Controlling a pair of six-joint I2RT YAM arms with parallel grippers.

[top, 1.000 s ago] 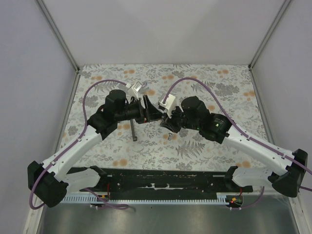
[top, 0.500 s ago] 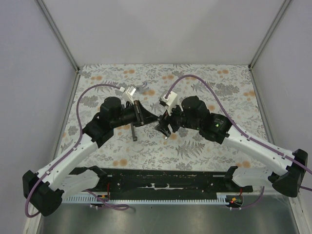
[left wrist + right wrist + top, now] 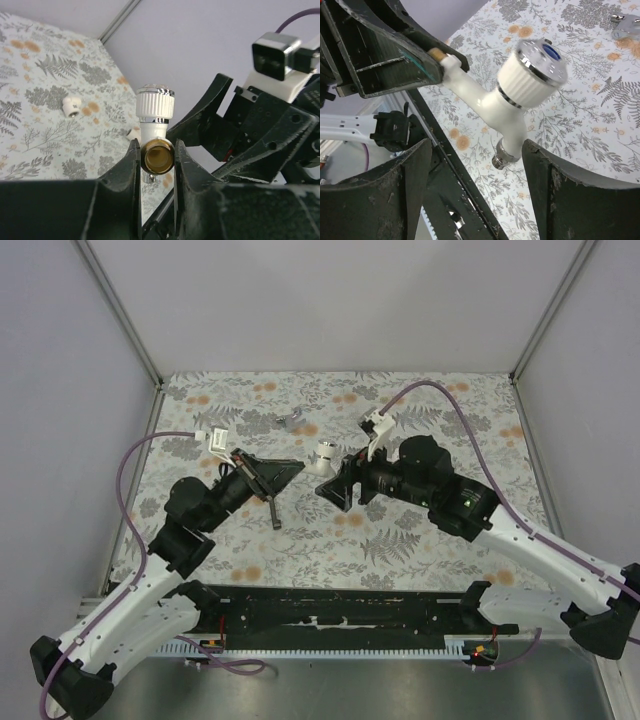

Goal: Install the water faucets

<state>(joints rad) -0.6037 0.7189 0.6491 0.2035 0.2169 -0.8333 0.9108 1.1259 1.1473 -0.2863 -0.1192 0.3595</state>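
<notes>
One white water faucet (image 3: 322, 454) hangs in the air over the flowered cloth at the table's centre. My left gripper (image 3: 298, 468) is shut on its brass threaded end (image 3: 159, 156). In the left wrist view the ribbed white knob (image 3: 155, 102) stands above my left gripper (image 3: 156, 162). My right gripper (image 3: 335, 488) is just right of the faucet, open. In the right wrist view the faucet (image 3: 520, 90) floats between the wide-apart fingers (image 3: 415, 175) of my right gripper (image 3: 477, 170), and its silvery spout (image 3: 502, 157) touches neither.
A dark T-shaped tool (image 3: 272, 508) lies on the cloth below the left gripper. A small grey metal piece (image 3: 290, 420) rests farther back. A small white piece (image 3: 72, 106) sits on the cloth. A black rail (image 3: 330, 610) runs along the near edge.
My left gripper shut on the faucet's brass end, my right gripper let go and opened. The left arm then drew back to the left with the faucet.
</notes>
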